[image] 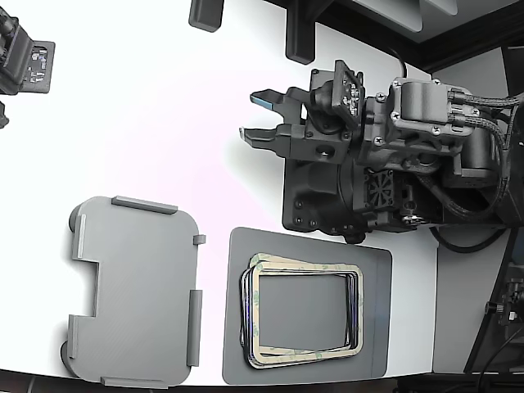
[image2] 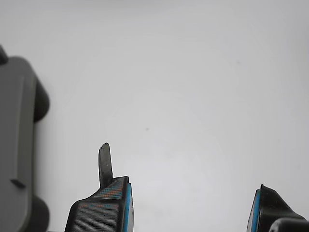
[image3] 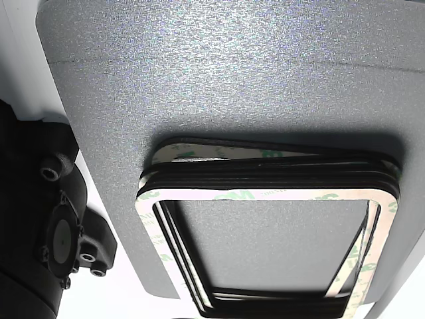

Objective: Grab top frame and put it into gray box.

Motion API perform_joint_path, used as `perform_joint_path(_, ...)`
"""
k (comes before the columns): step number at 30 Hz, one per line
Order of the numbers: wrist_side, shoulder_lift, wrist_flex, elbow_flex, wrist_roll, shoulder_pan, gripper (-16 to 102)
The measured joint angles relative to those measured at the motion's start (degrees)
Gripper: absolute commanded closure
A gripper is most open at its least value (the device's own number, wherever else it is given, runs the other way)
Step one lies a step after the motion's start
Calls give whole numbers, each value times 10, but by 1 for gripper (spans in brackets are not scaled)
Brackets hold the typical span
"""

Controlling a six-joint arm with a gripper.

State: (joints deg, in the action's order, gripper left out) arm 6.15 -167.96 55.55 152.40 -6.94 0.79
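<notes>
Wrist view shows the gripper (image2: 190, 208) with its jaws spread wide and nothing between them, only bare white table (image2: 193, 87) ahead; a thin dark blade stands up from one blue-edged fingertip (image2: 126, 205). A corner of the gray box (image2: 14, 145) sits off to one side of that picture.

Exterior view, taken as a clock face: the stack of frames (image: 301, 309) lies at about 5 o'clock, nearest the bottom edge, on a darker gray mat (image: 377, 270). The top frame (image: 270, 356) (beige, with faint green blotches) rests on the black-edged ones, slightly askew, its centre open to the mat. At 7 o'clock the box (image: 135, 291) lies empty on the table (image: 147, 106), just beside the mat but apart from it. Farther up, around 2 o'clock, the arm (image: 393, 155) hangs over the table with the gripper (image: 262, 116) pointing toward 9 o'clock, well clear of both the frames and the box.

The other view looks closely at the stack, the top frame (image3: 153, 219) overhanging the black frames (image3: 279, 166) beneath.
</notes>
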Motion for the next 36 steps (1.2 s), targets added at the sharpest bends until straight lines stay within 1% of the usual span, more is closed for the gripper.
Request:
perform_joint_path(2,5,0,0,0,-6,0,-7)
perform_joint_path(3,9,0,0,0,-7,0,-8)
perform_joint_path(5,10,0,0,0,-7,0,-14)
perform_joint_path(6,10,0,0,0,-8,0,-14)
perform_joint_path(12,12,0,0,0,-9,0,-14)
perform_joint_path(14,5,0,0,0,-5,0,-14)
perform_joint_path(17,4,18,10,-22,-2,-11,-13)
perform_joint_path(18,12,29,11,-35,-2,-18,-12)
perform_joint_path(21,40,57,18,-77,9,-56,-14)
perform_joint_path(22,43,67,24,-91,19,-66,-14)
perform_joint_path(25,46,119,62,-158,82,-102,-14)
perform_joint_path(28,72,178,113,-235,170,-143,-14)
perform_joint_path(30,69,211,139,-280,244,-167,-14)
perform_joint_path(32,67,237,163,-315,325,-197,-10)
perform_joint_path(34,62,253,181,-337,410,-224,-12)
perform_joint_path(36,45,257,200,-340,493,-249,-14)
